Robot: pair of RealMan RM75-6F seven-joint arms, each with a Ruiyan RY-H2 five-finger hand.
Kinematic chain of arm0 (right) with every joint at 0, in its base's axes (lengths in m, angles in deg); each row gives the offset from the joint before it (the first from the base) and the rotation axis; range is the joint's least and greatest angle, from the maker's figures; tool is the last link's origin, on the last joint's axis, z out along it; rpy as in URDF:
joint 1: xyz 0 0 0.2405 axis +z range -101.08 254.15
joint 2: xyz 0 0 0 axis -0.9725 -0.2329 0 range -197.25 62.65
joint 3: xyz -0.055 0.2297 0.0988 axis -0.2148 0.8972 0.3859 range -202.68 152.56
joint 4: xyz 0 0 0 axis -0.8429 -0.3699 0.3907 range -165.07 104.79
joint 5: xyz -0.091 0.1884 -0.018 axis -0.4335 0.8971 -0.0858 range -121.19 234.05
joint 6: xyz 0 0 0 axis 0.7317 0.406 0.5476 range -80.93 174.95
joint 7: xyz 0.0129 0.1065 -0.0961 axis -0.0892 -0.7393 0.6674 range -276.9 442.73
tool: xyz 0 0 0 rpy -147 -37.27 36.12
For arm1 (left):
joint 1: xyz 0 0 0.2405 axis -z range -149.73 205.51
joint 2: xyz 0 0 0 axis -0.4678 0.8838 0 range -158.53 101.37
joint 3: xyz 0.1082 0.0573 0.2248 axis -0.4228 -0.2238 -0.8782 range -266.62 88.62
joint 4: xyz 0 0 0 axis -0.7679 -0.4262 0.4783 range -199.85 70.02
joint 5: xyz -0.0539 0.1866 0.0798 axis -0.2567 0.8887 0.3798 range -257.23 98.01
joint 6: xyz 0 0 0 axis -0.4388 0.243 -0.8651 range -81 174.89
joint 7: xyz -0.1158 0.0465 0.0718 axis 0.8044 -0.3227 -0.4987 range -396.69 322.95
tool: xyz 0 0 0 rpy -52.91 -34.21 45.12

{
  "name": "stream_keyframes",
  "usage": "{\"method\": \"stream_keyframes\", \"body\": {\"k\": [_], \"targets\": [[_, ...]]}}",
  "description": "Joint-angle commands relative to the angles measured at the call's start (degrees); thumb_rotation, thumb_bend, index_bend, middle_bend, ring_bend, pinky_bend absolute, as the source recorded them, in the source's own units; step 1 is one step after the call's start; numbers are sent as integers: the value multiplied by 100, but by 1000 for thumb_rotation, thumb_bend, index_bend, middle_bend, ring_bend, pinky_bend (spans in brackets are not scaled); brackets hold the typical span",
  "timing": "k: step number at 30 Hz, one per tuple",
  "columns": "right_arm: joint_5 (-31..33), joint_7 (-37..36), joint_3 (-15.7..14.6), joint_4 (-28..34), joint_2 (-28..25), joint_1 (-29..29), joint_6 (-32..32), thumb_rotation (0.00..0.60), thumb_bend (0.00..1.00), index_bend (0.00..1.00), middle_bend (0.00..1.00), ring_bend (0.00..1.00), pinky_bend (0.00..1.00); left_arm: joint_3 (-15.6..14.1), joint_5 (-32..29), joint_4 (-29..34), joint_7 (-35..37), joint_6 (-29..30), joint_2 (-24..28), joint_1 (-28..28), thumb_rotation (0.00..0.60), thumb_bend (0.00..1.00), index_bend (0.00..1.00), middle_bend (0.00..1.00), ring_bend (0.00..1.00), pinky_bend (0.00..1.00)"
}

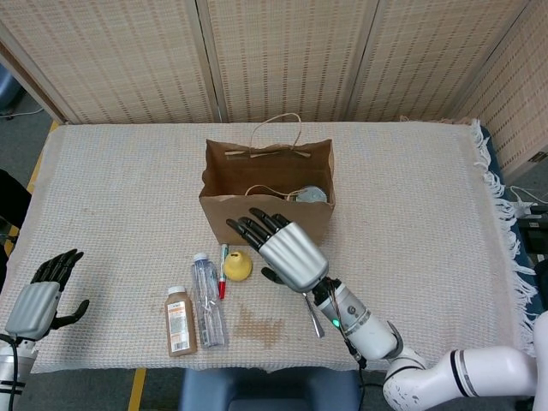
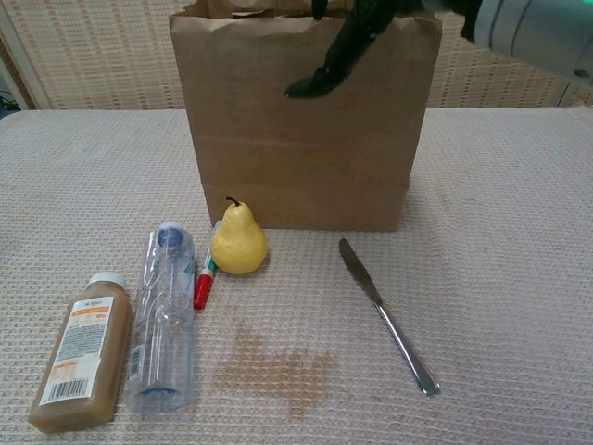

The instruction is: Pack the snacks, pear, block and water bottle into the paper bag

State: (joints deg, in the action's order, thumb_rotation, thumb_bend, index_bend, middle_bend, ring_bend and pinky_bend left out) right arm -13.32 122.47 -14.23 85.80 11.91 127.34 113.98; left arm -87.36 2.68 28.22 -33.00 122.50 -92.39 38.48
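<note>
The brown paper bag (image 1: 257,218) (image 2: 301,130) stands open mid-table, a silvery round item (image 1: 312,194) inside it. My right hand (image 1: 284,249) hovers in front of the bag, open and empty, its fingers spread toward the yellow pear (image 1: 238,265) (image 2: 239,245). In the chest view its dark fingers (image 2: 338,57) cross the bag's top edge. A clear water bottle (image 1: 208,300) (image 2: 162,320) lies left of the pear. My left hand (image 1: 41,295) hovers open and empty above the table's near-left edge.
A brown juice bottle (image 1: 180,321) (image 2: 82,352) lies beside the water bottle. A red-capped marker (image 1: 223,272) (image 2: 204,281) touches the pear's left side. A table knife (image 2: 384,315) lies right of the pear, partly under my right arm. A stain (image 2: 278,366) marks the cloth.
</note>
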Motion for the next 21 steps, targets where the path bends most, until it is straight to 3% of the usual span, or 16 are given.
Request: {"method": "stream_keyframes", "body": {"k": [1, 5, 12, 21], "targets": [[256, 394, -321, 116, -29, -22, -294, 600, 22, 19, 172, 89, 332, -2, 3, 7, -5, 7, 1, -4, 600, 338, 0, 0, 0, 69], [780, 960, -443, -56, 250, 57, -334, 600, 0, 0, 126, 50, 278, -3, 5, 12, -3, 10, 6, -7, 600, 337, 0, 0, 0, 69], [1896, 1676, -323, -714, 987, 316, -208, 600, 0, 0, 85, 18, 238, -5, 5, 5, 43, -12, 24, -1, 600, 337, 0, 0, 0, 70], [2200, 1695, -350, -1181, 1350, 383, -142, 600, 0, 0, 84, 17, 235, -4, -3, -11, 79, -39, 37, 9, 600, 338, 0, 0, 0, 70]]}}
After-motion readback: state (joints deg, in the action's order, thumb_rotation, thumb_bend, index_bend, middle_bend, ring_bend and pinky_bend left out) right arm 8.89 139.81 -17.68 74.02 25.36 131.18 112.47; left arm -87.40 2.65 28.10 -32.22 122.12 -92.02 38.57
